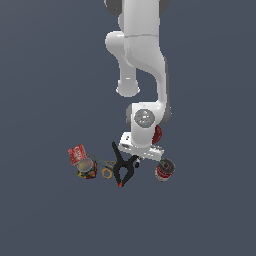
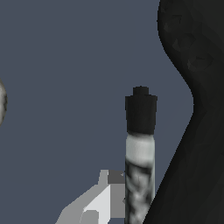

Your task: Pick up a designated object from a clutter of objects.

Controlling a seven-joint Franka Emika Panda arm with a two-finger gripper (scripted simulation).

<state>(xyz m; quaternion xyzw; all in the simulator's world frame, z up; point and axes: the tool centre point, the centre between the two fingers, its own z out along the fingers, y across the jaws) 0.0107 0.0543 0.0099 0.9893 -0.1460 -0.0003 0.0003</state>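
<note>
Black spring clamp lies below the wrist, scissors just beside it. One gripper finger stands beside its handle; jaw state I cannot tell. Seemingly mid-grasp; next, close and lift.

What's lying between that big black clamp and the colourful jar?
The yellow-handled scissors lie between the black clamp and the colourful jar, as the exterior view shows.
</note>
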